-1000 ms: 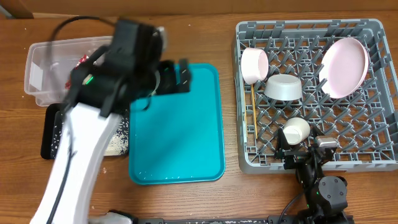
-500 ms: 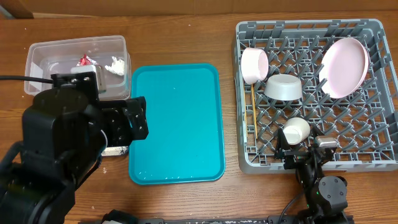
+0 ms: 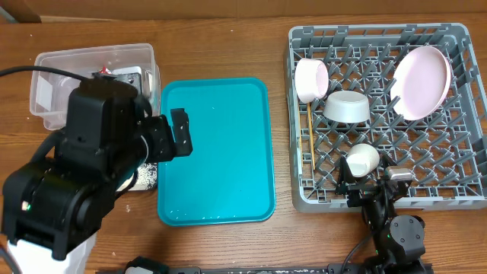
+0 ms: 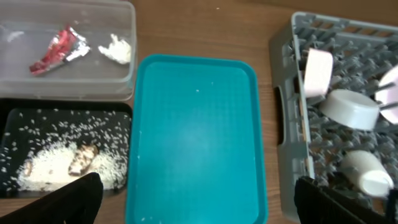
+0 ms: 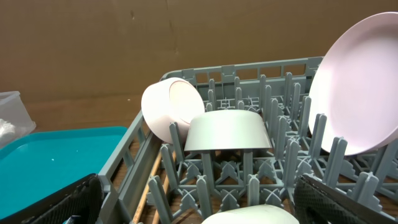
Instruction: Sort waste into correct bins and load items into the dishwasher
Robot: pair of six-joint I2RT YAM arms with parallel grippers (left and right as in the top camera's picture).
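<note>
Left gripper (image 4: 202,205) & right gripper (image 5: 199,208) both apart, empty. Wrapper (image 4: 59,48) + tissue (image 4: 117,50) in tub (image 4: 68,94), rice (image 4: 50,165) in black tray (image 4: 9,119), rack (image 3: 378,31) loaded; prob done, next: park arms

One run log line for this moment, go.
left gripper open; right gripper open; wrapper, tissue in tub; rice in black tray; dishes in rack

The left arm (image 3: 80,186) covers part of the clear tub (image 3: 49,72); the pink plate (image 3: 422,80) leans in the grey rack (image 3: 365,32).
</note>
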